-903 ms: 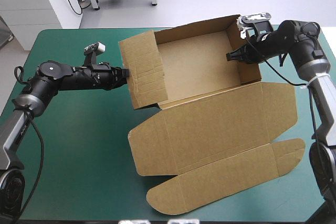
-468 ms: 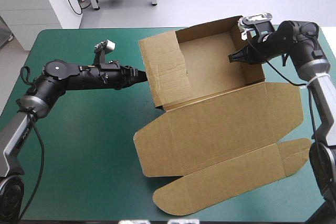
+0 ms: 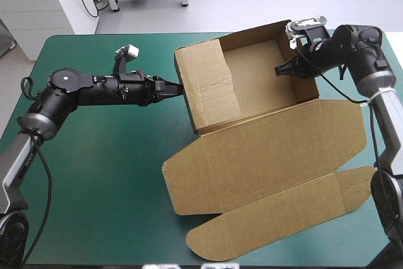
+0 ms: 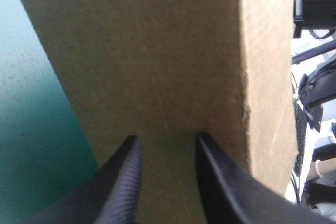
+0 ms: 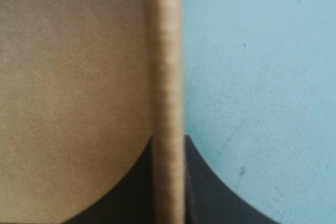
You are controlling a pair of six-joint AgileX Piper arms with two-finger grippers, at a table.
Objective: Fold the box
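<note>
Right now the L gripper (image 3: pixel 178 86) has its fingers (image 4: pixel 123 187) a bit apart, tips up against the outer face of the box's (image 3: pixel 264 149) left wall, w/ nothing pinched btwn them. The R gripper (image 3: pixel 279 70) is clamped on the right wall, board edge running straight btwn its jaws. Box walls are up and the lid is folded open, up off the table (image 3: pixel 94 168).
</note>
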